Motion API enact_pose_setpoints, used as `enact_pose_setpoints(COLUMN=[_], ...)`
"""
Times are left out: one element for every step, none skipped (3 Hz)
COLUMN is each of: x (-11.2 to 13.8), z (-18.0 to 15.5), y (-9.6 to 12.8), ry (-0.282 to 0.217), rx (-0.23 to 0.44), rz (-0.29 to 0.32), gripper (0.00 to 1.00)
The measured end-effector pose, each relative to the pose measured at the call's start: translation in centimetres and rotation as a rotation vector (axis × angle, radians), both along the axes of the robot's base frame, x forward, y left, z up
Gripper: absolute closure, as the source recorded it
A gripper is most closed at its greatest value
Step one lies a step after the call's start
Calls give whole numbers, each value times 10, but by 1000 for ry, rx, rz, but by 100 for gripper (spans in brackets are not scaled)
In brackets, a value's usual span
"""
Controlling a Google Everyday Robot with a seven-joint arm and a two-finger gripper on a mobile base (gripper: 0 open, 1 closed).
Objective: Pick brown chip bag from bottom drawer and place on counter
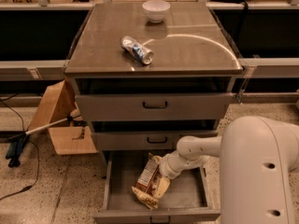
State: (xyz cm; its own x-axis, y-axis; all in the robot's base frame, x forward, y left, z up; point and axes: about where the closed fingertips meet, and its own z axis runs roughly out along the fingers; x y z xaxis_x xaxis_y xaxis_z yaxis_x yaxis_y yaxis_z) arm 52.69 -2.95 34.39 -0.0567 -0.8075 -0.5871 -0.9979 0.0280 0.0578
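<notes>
The bottom drawer of the grey cabinet stands pulled open, and the brown chip bag is inside it, propped at a tilt with its top corner up toward the right and its lower end on the drawer floor. The robot's white arm reaches in from the right, and the tool is down inside the drawer, right against the bag's upper right edge; it is open, not clenched on the bag. Above, the middle drawer and top drawer are each pulled out a little. On the worktop a crushed silver-blue can lies on its side near the middle, well apart from a white bowl at the back edge. A cardboard box sits on the floor left of the cabinet.
</notes>
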Motion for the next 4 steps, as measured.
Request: enact_pose_setpoints(x=[9, 19, 16, 23], z=[-2, -7, -19, -38], y=[6, 12, 6, 6], ry=[-28, -81, -86, -117], rx=[-16, -47, -36, -26], rz=[-17, -44, -46, -44], gripper=[0, 0, 0, 0])
